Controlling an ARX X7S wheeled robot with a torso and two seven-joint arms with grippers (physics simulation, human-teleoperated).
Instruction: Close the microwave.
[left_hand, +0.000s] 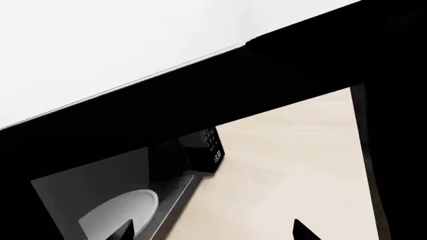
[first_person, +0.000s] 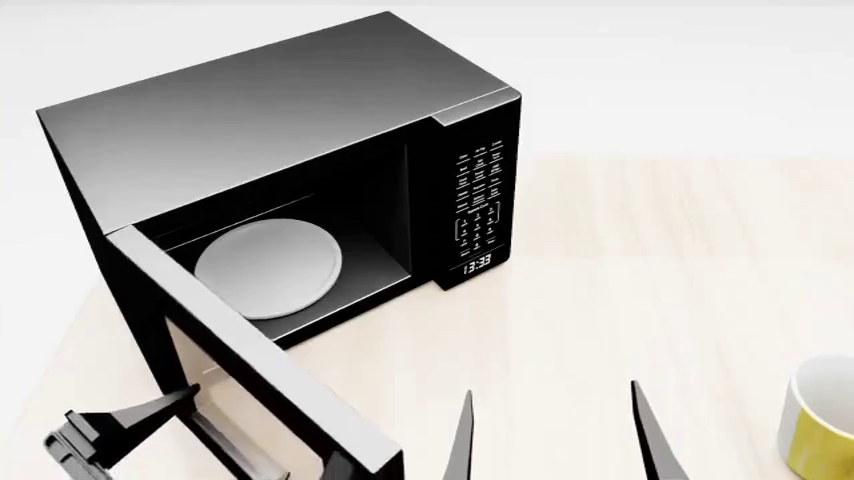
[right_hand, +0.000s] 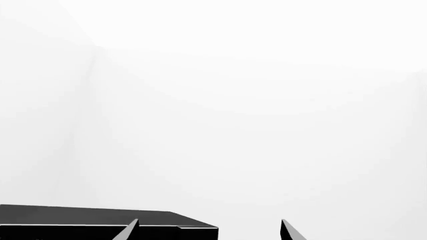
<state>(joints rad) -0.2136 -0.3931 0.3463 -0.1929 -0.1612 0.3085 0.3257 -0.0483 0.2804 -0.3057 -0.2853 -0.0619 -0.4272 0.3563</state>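
Illumination is bright, even and diffuse; no single source can be placed. The white background is blown out in all views, nearly featureless in the right wrist view. A soft gradient is seen across the microwave (first_person: 267, 110) top, and its cavity is shaded. Only faint shadows are cast on the table (first_person: 641, 260). Edges are rendered sharp; no blur or distortion is noted.

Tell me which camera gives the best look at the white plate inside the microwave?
The head view: the white plate lies fully visible in the open microwave, behind its swung-out door. The left wrist view catches only part of it through the door window. The right wrist view shows none of it.
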